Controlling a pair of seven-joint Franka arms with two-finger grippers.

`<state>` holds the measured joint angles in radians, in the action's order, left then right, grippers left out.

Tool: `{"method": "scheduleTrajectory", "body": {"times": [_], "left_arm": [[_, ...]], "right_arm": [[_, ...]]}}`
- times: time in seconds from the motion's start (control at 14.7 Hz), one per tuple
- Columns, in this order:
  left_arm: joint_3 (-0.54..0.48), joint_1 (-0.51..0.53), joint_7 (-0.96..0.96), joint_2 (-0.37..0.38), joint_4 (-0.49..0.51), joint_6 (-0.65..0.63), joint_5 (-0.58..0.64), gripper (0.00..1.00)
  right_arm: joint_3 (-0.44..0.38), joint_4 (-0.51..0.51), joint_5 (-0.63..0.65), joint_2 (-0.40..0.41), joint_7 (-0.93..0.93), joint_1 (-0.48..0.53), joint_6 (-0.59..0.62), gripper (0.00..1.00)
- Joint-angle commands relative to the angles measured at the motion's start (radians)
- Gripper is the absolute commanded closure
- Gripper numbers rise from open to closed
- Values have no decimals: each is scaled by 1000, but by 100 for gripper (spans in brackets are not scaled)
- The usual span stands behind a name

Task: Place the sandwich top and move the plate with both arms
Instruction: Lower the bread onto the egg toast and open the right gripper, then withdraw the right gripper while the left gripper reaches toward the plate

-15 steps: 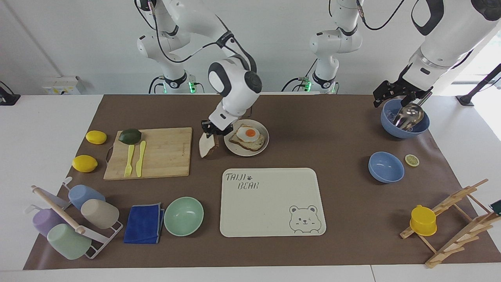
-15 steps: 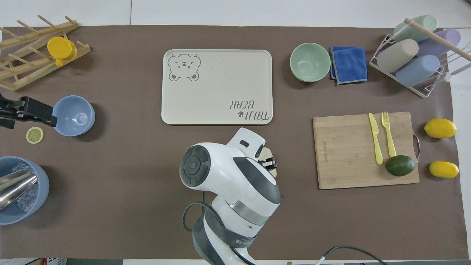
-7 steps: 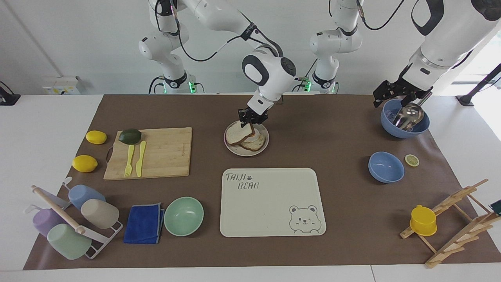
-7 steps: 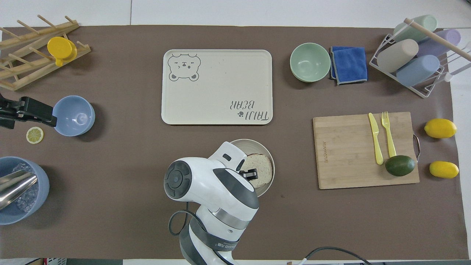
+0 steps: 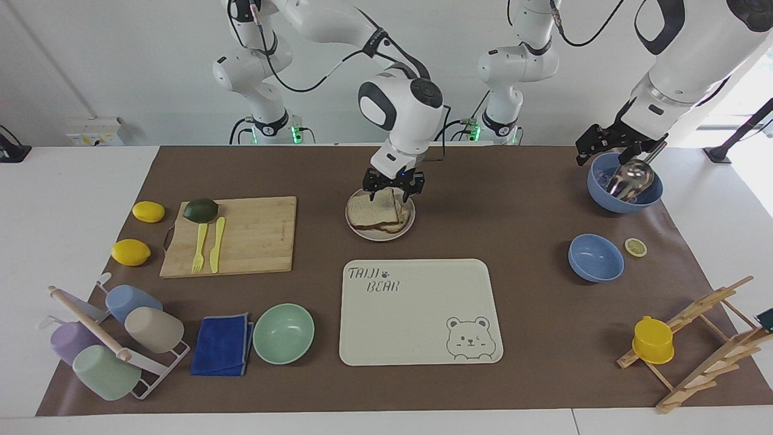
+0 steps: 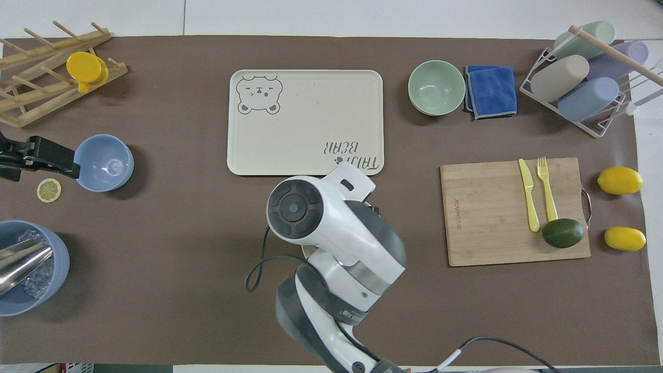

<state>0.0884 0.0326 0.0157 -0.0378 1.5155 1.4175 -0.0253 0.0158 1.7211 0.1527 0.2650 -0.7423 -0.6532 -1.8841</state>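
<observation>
The sandwich top [image 5: 373, 210], a light brown bread slice, lies flat on the toast stacked on the small round plate [image 5: 381, 236]. It covers the egg. My right gripper [image 5: 393, 192] hangs just over the stack, open, its fingers spread above the bread and holding nothing. In the overhead view the right arm's wrist [image 6: 331, 228] hides the plate and the bread. My left gripper [image 5: 611, 147] waits raised at the left arm's end of the table, open and empty, beside the small blue bowl [image 6: 103, 163].
The cream bear tray [image 5: 416, 314] lies just farther from the robots than the plate. A cutting board [image 5: 241, 232] with fork, knife and avocado sits toward the right arm's end, near two lemons. A blue bowl with a metal scoop [image 5: 628, 178] and a wooden rack [image 5: 700, 338] stand at the left arm's end.
My right gripper carried the bread slice from beside the plate onto the egg toast, then opened and let it go. The slice now lies flat. The left arm has not moved.
</observation>
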Motion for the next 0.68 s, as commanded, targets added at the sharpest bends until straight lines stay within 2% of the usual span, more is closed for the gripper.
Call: {"method": "scheduleTrajectory", "body": {"times": [0.0,0.2,0.41,0.54,0.61], "left_arm": [[8,12,-19,26,29,9,13,0],[8,6,-14,33,32,12,13,0],[11,-2,-16,62,95,23,7,0],[16,-5,-16,113,196,76,-33,0],[20,-10,-14,151,274,131,-60,0]], "right_arm": [[9,18,-64,-102,108,186,54,0],[9,15,-120,-176,292,383,140,0],[7,14,-134,-234,456,519,210,0],[-19,5,-168,-269,544,576,258,0],[-64,-9,-168,-291,569,569,302,0]]}}
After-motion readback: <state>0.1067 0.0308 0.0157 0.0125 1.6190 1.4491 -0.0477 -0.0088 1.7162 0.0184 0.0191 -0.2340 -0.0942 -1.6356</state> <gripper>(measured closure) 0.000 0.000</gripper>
